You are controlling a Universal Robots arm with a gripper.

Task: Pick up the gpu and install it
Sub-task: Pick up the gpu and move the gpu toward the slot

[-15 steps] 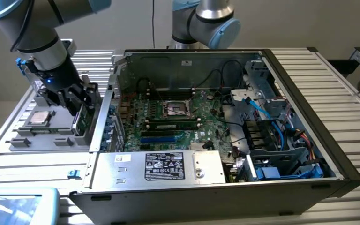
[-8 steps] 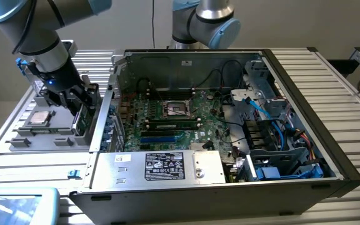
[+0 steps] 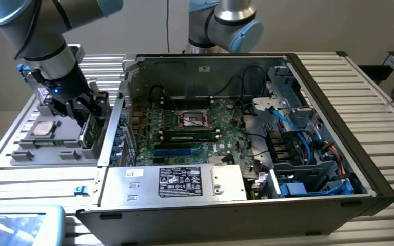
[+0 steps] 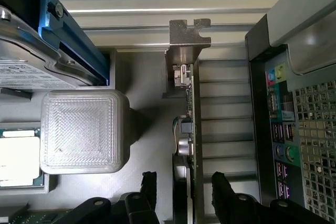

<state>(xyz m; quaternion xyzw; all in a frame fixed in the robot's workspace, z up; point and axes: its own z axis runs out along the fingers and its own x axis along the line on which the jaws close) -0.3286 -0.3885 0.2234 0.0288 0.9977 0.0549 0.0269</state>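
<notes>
Gripper [image 4: 185,184] jaws wide open, straddling the gpu [image 4: 192,114]; nothing clamped yet. It stands on edge in the grey tray [image 3: 46,154], at the exterior view's left of the computer case [image 3: 334,118]. Judgement: light, stiff, fragile; grip the flat faces mid-length, clear of the metal bracket [image 4: 186,45].

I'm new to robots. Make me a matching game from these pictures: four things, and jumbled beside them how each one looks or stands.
1. gpu
2. gripper
3. hard drive
4. computer case

A. silver, in a blue bracket
B. lid off, insides showing
C. open, straddling the gpu
D. standing on edge outside the computer case

Pairs: 1-D, 2-C, 3-A, 4-B.
</notes>
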